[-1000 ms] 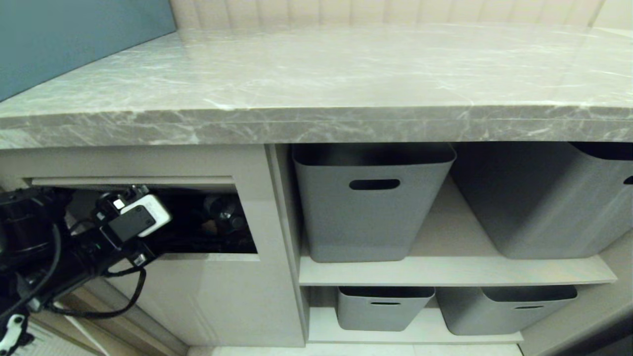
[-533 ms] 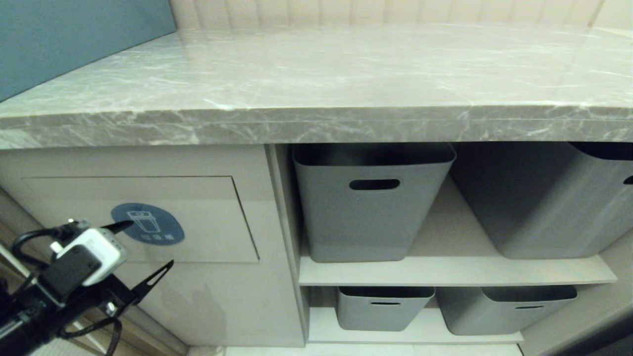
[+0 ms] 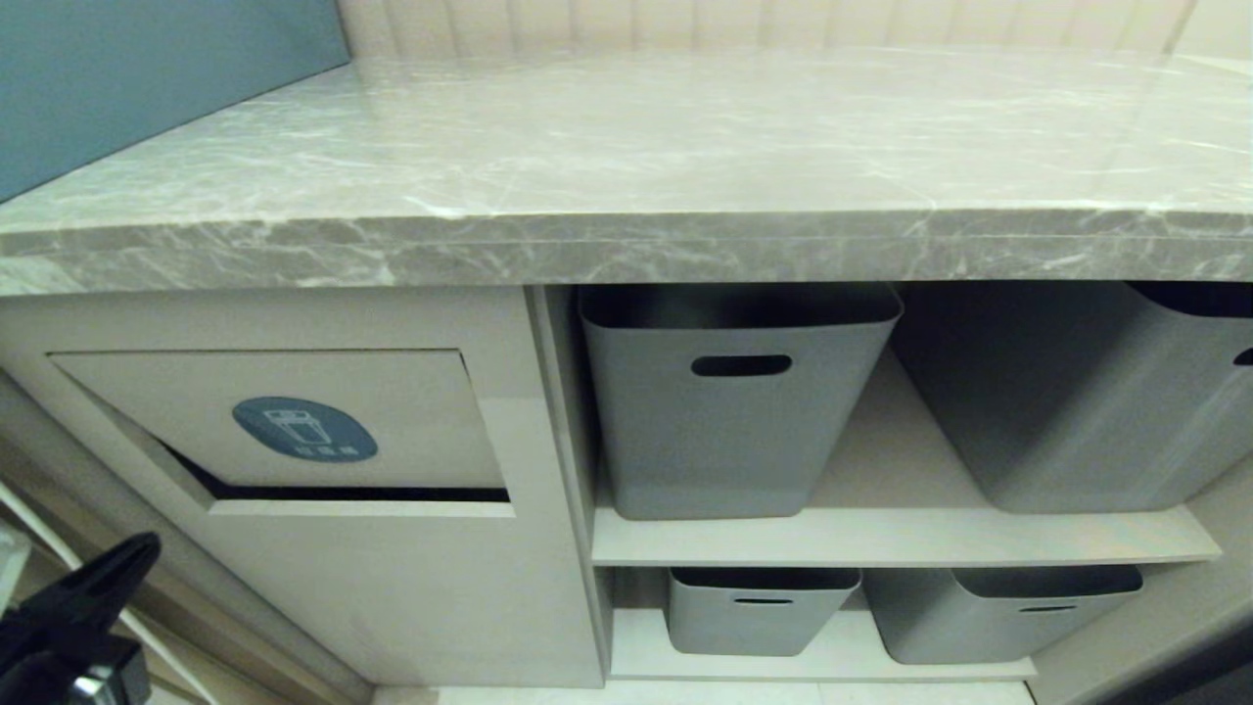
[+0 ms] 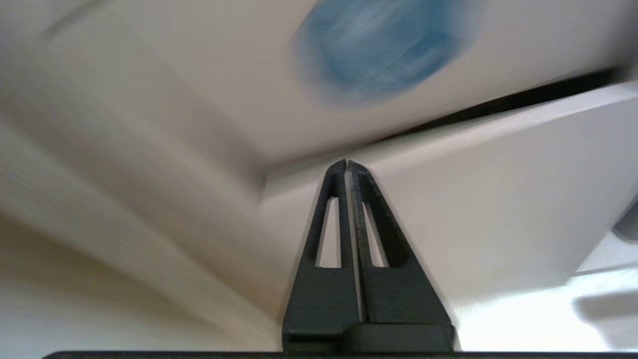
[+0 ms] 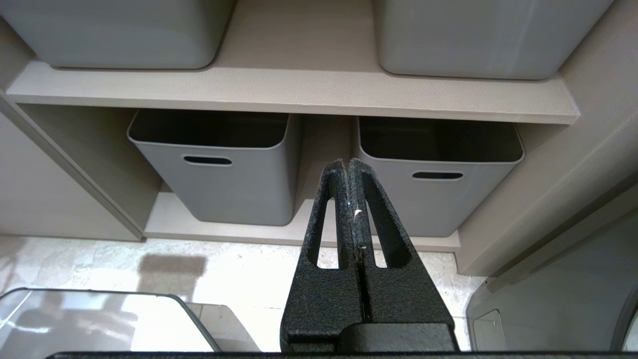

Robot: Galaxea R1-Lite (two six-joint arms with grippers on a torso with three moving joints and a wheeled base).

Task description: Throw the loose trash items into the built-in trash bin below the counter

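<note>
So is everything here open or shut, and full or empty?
Beige bin flap with blue oval sticker: ajar, dark gap below it.
Left hand: shut, empty, near the flap.
Right hand: shut, empty, parked.
Lower grey plastic tubs: lidless, empty.
Grey marble counter: bare.

Closed fingers before grey tubs

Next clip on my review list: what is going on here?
No trash shows on the counter. The left claw is shut and empty, low in front of the cabinet, below the bin flap, which hangs slightly ajar with a dark gap under it. The right claw is shut, parked facing the lower grey tubs.
</note>
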